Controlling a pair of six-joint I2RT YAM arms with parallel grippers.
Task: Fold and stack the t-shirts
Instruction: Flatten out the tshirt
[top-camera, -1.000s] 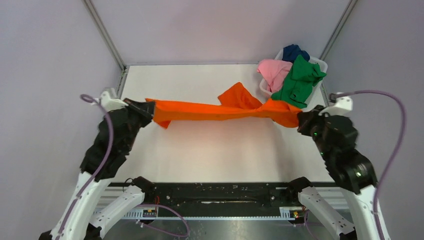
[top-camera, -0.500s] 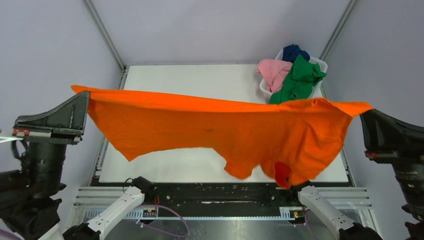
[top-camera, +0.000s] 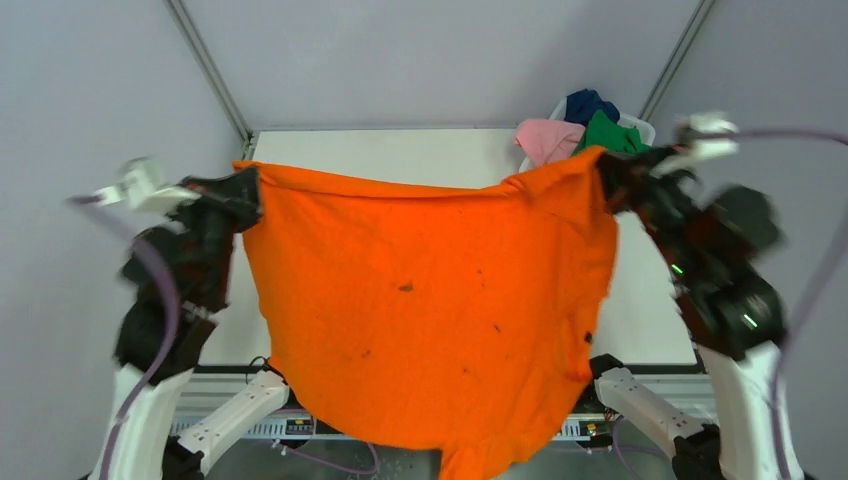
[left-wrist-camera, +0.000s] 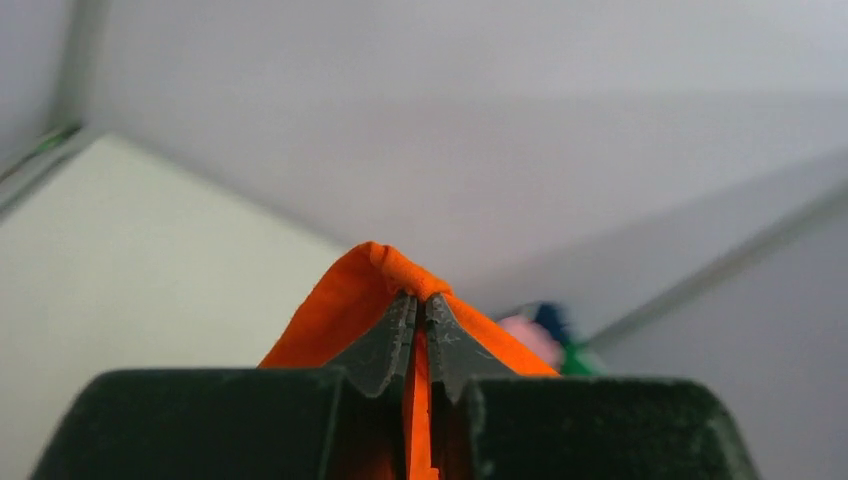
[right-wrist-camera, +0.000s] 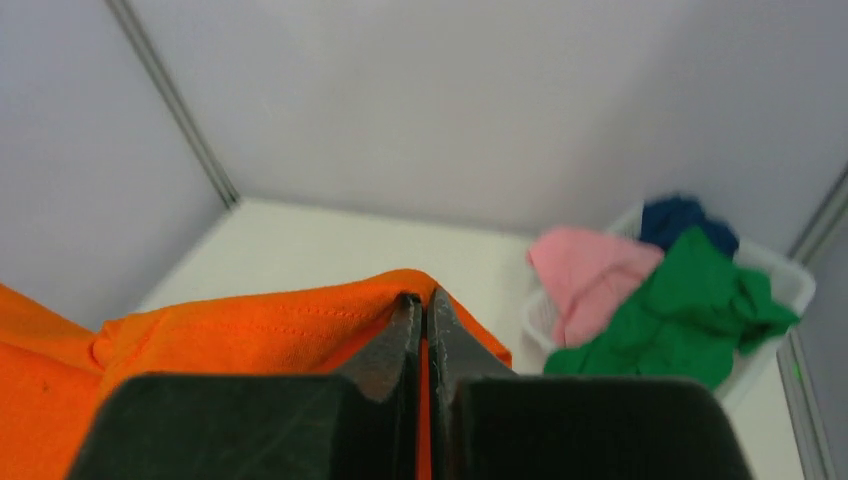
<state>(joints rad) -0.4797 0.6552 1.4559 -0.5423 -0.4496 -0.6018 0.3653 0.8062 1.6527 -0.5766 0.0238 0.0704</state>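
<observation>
1. We see the soft bright orange cloth t-shirt (top-camera: 430, 300) hanging as one broad, lightly creased sheet between both arms, raised above the flat white table (top-camera: 400, 155). Its lower edge droops past the table's near edge.
2. The left gripper (left-wrist-camera: 419, 310) has its dark ridged fingers pressed together on a bunched top corner of that cloth.
3. The right gripper (right-wrist-camera: 422, 305) pinches the opposite, stitched corner the same way.
4. At the far right, the white plastic basket (right-wrist-camera: 790, 280) holds a crumpled pink t-shirt (right-wrist-camera: 590, 275), a green t-shirt (right-wrist-camera: 690, 320) and a dark blue t-shirt (right-wrist-camera: 680, 220).
</observation>
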